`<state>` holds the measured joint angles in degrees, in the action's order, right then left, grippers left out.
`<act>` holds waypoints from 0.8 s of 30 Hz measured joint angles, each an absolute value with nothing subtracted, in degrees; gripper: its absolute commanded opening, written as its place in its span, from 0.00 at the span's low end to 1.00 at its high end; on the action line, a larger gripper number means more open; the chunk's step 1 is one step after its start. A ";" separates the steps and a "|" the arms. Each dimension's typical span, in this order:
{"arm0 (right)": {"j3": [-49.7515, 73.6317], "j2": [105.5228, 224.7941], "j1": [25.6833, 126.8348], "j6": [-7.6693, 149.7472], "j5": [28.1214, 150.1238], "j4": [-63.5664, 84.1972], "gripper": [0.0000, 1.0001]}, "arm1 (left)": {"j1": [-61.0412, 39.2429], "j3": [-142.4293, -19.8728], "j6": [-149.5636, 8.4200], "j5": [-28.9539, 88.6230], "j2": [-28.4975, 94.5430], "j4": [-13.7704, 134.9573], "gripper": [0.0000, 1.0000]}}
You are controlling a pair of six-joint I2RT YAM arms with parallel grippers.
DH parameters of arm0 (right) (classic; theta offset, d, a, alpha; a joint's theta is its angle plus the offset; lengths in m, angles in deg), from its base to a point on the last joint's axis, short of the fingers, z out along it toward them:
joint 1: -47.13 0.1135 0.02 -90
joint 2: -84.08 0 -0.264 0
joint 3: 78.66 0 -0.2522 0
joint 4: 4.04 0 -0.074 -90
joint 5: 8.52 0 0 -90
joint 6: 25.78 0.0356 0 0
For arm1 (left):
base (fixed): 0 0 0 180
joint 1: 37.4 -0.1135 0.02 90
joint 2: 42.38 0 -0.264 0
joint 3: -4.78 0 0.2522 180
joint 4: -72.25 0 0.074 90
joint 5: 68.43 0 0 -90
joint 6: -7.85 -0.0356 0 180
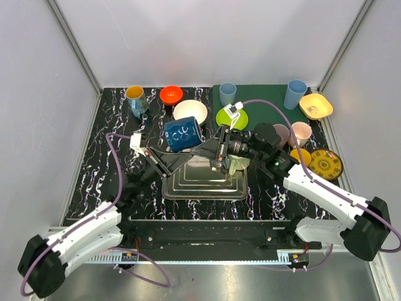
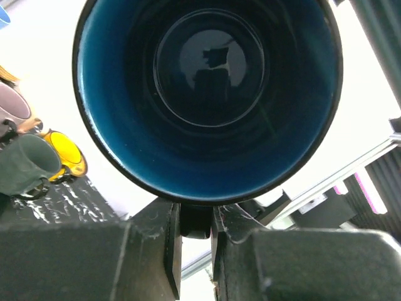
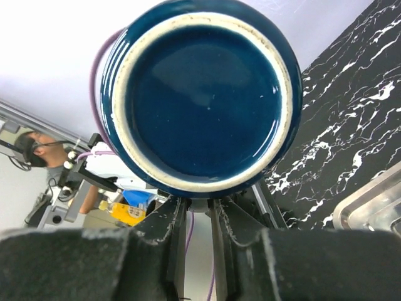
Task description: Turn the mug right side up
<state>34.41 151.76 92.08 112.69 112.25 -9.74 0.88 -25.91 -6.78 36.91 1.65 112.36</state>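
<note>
Left gripper [image 2: 195, 231]: clamped on the mug [image 2: 207, 125] handle, mouth facing it.
Right gripper [image 3: 199, 212]: pinching the handle from the base side.
Tip: one firm grip, then roll the mouth upward.

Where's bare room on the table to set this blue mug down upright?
Widest bare patch for the blue mug: marble table at left, bordered by the left edge, the yellow-lined mug behind and the metal tray. The tray's near part is also free. Crowded: the back row around the white bowl and the right side around the patterned plate.
</note>
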 measured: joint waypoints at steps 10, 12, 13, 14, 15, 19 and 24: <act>27.13 150.03 92.50 99.71 108.75 10.93 0.61 | 0.18 -38.89 -29.14 29.56 -10.22 74.24 0.00; 26.82 149.92 92.52 97.55 106.23 15.11 0.61 | 0.14 -40.36 -32.18 27.11 -10.92 68.86 0.00; 26.80 149.81 92.52 96.74 104.44 17.32 0.61 | 0.12 -42.43 -35.13 23.68 -11.18 62.00 0.00; 26.71 149.77 92.56 95.93 102.52 19.57 0.60 | 0.12 -43.72 -36.74 21.50 -11.01 58.22 0.00; 26.65 149.75 92.54 95.27 100.36 21.80 0.59 | 0.12 -45.65 -38.60 18.57 -10.24 53.45 0.00; 26.06 149.75 92.56 93.48 91.98 29.86 0.59 | -0.58 -55.09 -43.96 5.67 -1.87 37.12 0.00; 25.99 149.48 92.56 92.06 85.65 35.41 0.59 | -9.00 -60.29 -48.72 1.39 12.10 29.98 0.00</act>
